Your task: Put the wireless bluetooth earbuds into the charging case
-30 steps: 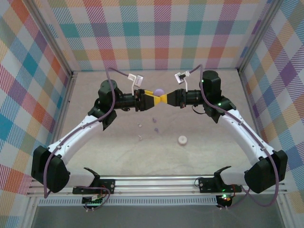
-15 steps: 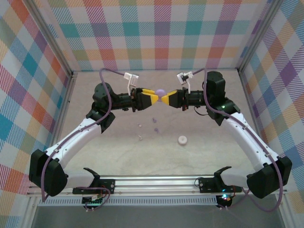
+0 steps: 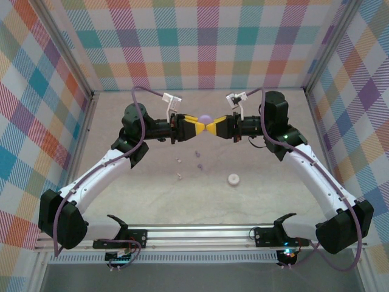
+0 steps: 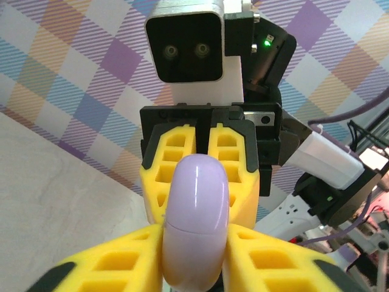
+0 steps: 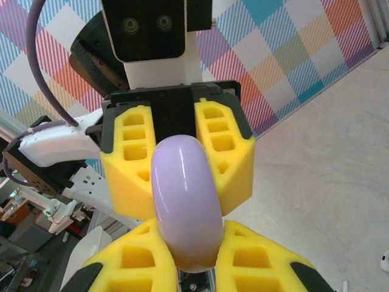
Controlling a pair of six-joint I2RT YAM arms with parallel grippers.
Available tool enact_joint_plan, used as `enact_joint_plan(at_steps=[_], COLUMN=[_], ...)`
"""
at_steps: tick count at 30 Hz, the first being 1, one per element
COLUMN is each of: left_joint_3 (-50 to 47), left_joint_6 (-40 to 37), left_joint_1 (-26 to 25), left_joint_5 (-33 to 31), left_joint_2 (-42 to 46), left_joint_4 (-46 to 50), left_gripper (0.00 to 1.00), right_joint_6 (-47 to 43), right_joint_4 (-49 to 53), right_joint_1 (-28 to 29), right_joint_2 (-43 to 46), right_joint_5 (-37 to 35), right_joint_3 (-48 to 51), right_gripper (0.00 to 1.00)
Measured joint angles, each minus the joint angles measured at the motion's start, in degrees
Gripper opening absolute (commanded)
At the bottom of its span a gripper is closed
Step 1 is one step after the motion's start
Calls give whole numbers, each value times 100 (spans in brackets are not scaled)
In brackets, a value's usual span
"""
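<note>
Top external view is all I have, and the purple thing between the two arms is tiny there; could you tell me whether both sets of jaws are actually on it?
Observer: Yes for the left. In the left wrist view the left jaws press the purple case from both sides.
Operator: Thank you. And the right jaws?
Observer: The right wrist view shows them clamped on the opposite end of the case, one jaw touching each side.
Operator: Is the lid open at all?
Observer: It looks shut. The left wrist view shows only a thin seam line across the case, with no gap.
</note>
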State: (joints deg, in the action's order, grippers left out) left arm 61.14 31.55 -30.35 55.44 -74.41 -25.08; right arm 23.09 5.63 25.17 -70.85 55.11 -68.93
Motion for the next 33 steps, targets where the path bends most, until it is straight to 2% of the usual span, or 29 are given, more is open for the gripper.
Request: enact_joint_plan(at_steps=[2, 5, 7, 11, 15, 20, 26, 29, 31, 33], left_joint_3=[20, 26, 26, 20, -37, -452, -546, -1119, -1650, -1971], left_joint_6=[-105, -225, -278, -461, -850, -1606, -2914, -3119, -3126, -3169], left_joint_1=[0, 4, 0, -28, -28, -33, -227, -247, -249, -249], left_joint_5=[-7, -61, -105, -256, -485, -533, -514, -693, -870, -977], left_joint_2=[0, 35, 68, 195, 472, 855, 885, 1071, 1259, 1342], left_joint_4=[85, 177, 260, 518, 837, 1029, 2037, 1714, 1469, 1429], left_gripper=[10, 3, 0, 0, 0, 0, 0, 0, 0, 0], right_joint_6=[0, -2, -4, -120, -378, -817, -1480, -1980, -2234, -2465], right_joint_4=[2, 2, 17, 146, 625, 1294, 2109, 2632, 2889, 3008], right_joint_1=[-9, -24, -15, 7, 4, 4, 195, 485, 592, 605], right_joint_2=[-9, -22, -31, -35, -35, -22, -48, -151, -214, -240], right_joint_5=[26, 42, 46, 13, -153, -262, -343, -483, -514, -531], right_joint_3=[-2, -2, -4, -26, -262, -721, -1045, -1158, -1145, -1088], right_gripper=[9, 14, 34, 60, 69, 73, 70, 65, 56, 53])
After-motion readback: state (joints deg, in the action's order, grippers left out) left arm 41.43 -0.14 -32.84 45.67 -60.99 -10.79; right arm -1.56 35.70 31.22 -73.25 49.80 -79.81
